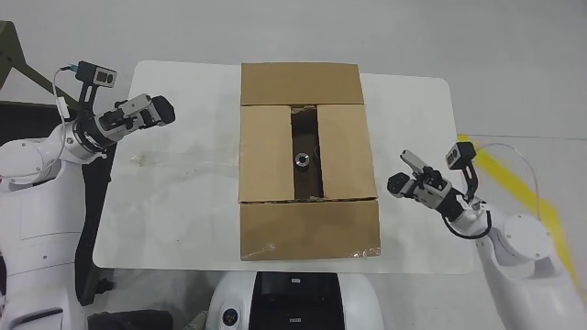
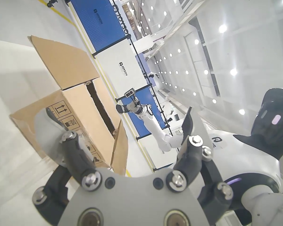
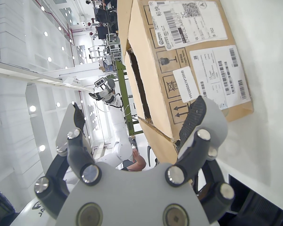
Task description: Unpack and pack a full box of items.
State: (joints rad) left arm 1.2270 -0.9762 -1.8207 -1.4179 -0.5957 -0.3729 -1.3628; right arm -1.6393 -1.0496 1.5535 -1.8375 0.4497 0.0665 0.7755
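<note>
while flaps (image 1: pixel 266 151) gape, round item (image 1: pixel 301 158) inside box (image 1: pixel 309 227)

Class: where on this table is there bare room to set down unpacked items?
Two bare patches of table: one between the box and the left edge, nearward of the left gripper; one between the box and the right edge, beyond the right gripper. The middle is crowded by the box's spread flaps.

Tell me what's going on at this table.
A two-armed robot faces a cardboard box in the middle of a white table. The outer flaps are folded out, the inner ones nearly shut, with a small round item showing in the gap. The left gripper and right gripper hang open and empty on either side, touching nothing.
</note>
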